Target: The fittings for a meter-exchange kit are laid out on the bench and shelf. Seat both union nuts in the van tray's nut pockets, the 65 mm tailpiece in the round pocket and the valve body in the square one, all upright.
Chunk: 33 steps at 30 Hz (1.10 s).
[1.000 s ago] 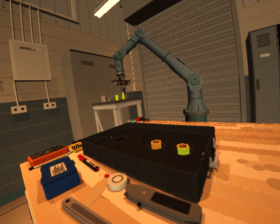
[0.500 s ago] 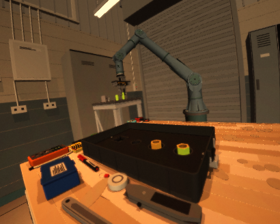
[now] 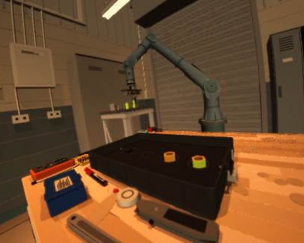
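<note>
The fittings on the far white shelf are small and partly hidden behind my gripper: a light green piece and a darker green piece stand there. My gripper hangs just above them, open and empty. In the black van tray on the bench, an orange union nut and a yellow-green union nut sit upright in two pockets. The round pocket and the square pocket at the tray's far left look empty.
The wooden bench extends to the right of the tray. In front of the tray lie a blue case, a red marker, a tape roll, a grey tool and an orange meter.
</note>
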Each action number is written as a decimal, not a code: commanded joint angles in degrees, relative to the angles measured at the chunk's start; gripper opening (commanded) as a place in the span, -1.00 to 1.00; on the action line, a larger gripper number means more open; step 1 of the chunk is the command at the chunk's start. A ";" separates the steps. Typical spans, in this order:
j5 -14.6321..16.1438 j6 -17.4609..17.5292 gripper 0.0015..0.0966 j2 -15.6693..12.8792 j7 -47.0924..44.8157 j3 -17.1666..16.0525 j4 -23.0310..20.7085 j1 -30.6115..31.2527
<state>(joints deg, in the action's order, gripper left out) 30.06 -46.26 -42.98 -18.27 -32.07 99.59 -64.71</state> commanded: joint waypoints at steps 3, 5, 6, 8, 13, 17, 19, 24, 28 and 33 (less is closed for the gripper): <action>0.01 0.01 -0.15 0.07 0.01 -0.03 -0.05 0.00; 0.01 0.02 -0.15 0.07 0.01 -0.03 -0.05 0.00; 0.01 0.02 -0.15 0.07 0.01 -0.02 -0.05 0.00; 0.01 0.02 -0.15 0.07 0.01 -0.02 -0.05 0.00; 0.01 0.02 -0.19 0.07 0.01 -0.02 -0.04 0.00; 0.01 0.02 -0.36 0.06 0.01 -0.02 -0.04 0.00; 0.01 0.02 -0.44 0.06 0.01 -0.02 -0.04 0.00; 0.01 0.03 -0.65 0.06 0.01 -0.02 -0.04 0.00; 0.01 0.03 -0.82 0.06 0.01 -0.02 -0.04 0.00; 0.01 0.04 -0.95 0.06 0.01 -0.02 -0.04 0.00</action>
<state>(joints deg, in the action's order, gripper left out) 30.07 -46.24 -42.98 -18.26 -32.06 99.60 -64.71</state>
